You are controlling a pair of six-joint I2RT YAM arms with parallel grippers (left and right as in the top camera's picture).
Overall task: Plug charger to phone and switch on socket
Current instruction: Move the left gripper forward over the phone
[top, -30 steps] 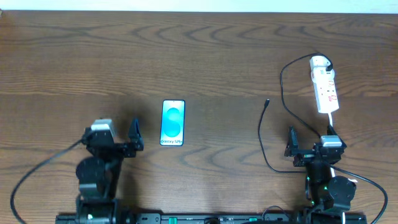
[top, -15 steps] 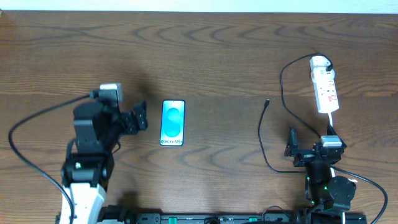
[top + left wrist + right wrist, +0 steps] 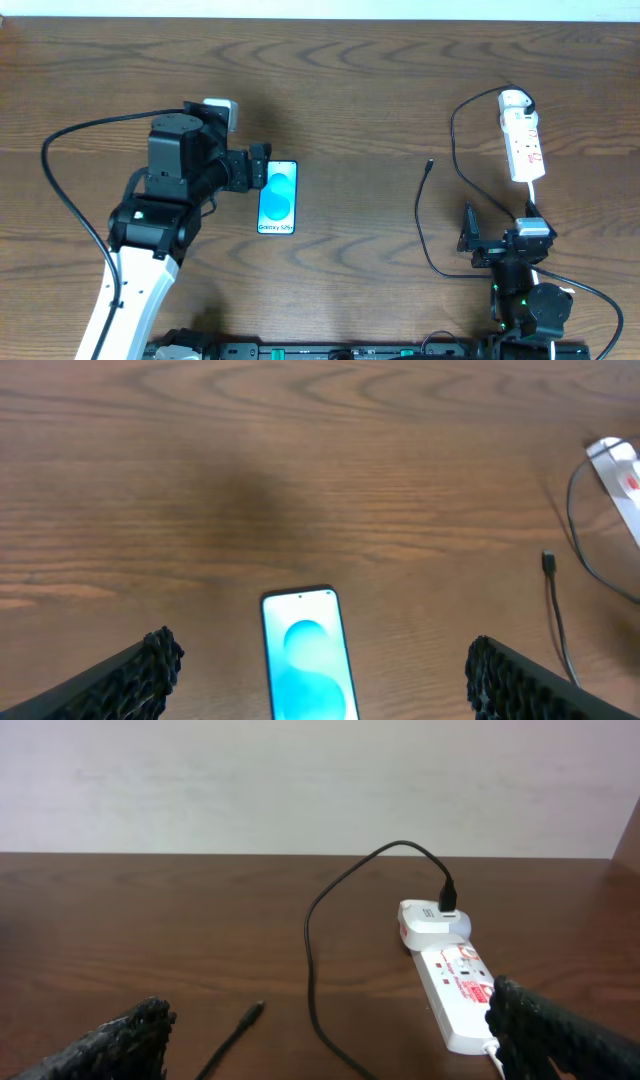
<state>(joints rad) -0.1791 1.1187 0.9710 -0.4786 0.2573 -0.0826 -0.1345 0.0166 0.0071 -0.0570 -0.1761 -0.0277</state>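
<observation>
The left gripper (image 3: pixel 322 652) has its two fingers (image 3: pixel 140 675) spread wide, one in the lower left corner of the wrist view and the other in the lower right, and they hold nothing. The phone (image 3: pixel 308 655) lies flat between them at the bottom centre of that frame, top edge toward the middle and lower part cut off by the frame edge. It touches neither finger. From overhead the left gripper (image 3: pixel 258 166) sits at the upper left corner of the phone (image 3: pixel 278 197), left of the frame's centre. The right gripper (image 3: pixel 330 1005) is likewise spread and empty, its fingers (image 3: pixel 125 1038) filling the two lower corners of its wrist view. Between them, nearer the left one, the plug tip (image 3: pixel 258 1008) of the charger (image 3: pixel 312 955) lies on the table (image 3: pixel 150 940). The black cable loops up and across to the rounded end of the socket (image 3: pixel 455 982), which lies just beside the lower right finger. From overhead the right gripper (image 3: pixel 467 232) is in the lower right of the frame. The charger (image 3: pixel 420 225) curves past just to its left, and the plug tip (image 3: pixel 430 163) is above it, well apart from the phone. The socket (image 3: pixel 522 138) lies in the upper right.
</observation>
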